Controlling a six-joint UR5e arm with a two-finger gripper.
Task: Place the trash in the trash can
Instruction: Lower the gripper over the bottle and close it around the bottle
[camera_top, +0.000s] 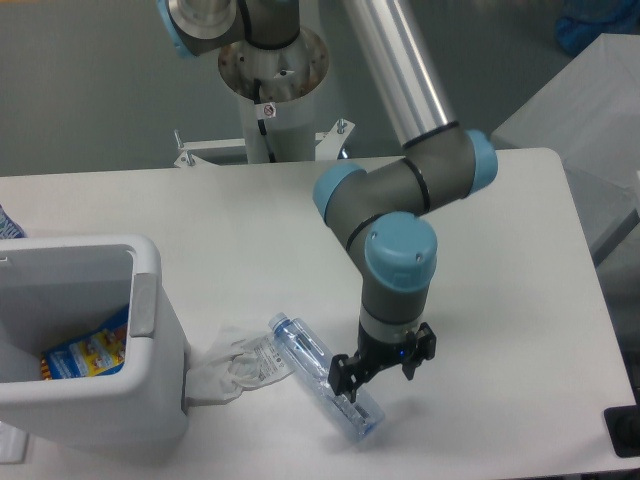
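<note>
Near the table's front edge, we're hanging our gripper, fingers apart, over the crushed water bottle lying flat beside the crumpled wrapper by the trash can, seemingly lining up to straddle it.

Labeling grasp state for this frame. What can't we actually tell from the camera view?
- End effector over the bottle: whether the fingers touch it is too small to tell.
- Trash can: cut off by the left edge; its near wall hides the bottom.
- Wrapper: its left end is hidden behind the trash can.
- Wrapper print: too small to read.
</note>
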